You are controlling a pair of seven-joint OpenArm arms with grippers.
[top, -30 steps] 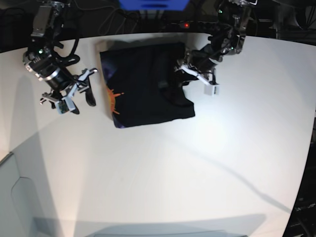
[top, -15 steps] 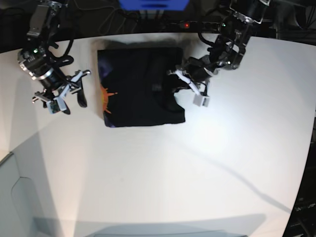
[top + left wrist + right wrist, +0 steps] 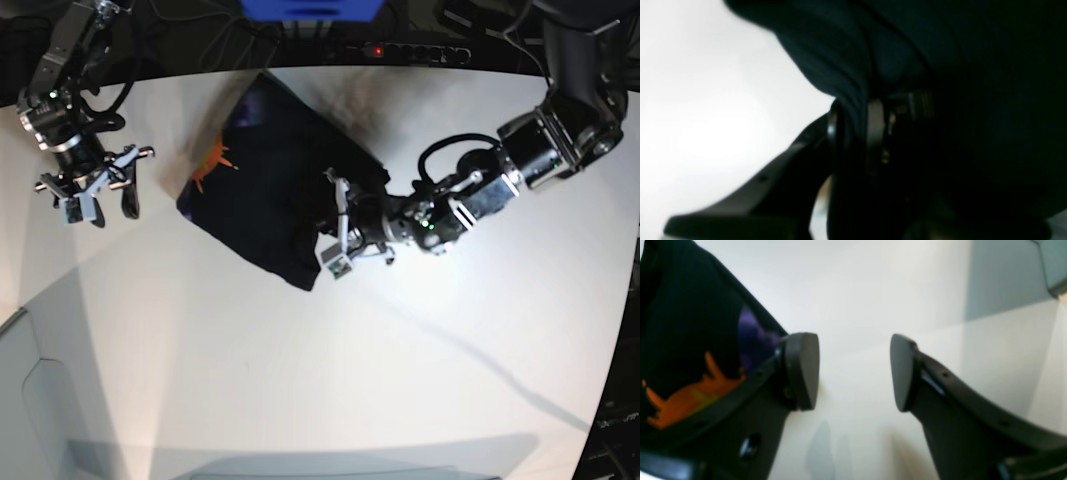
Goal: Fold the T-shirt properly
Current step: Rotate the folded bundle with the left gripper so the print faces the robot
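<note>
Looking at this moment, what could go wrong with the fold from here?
1. The left gripper pinches only an edge of the T-shirt; dragging may undo the fold or let the cloth slip.
2. The right gripper is open, off the shirt, so nothing pins the printed side and the whole stack may slide on the table.

You have a white table (image 3: 420, 380) under bright light, crossed by soft shadows, with a blue panel (image 3: 310, 8) and dark cables (image 3: 225, 40) behind it.
</note>
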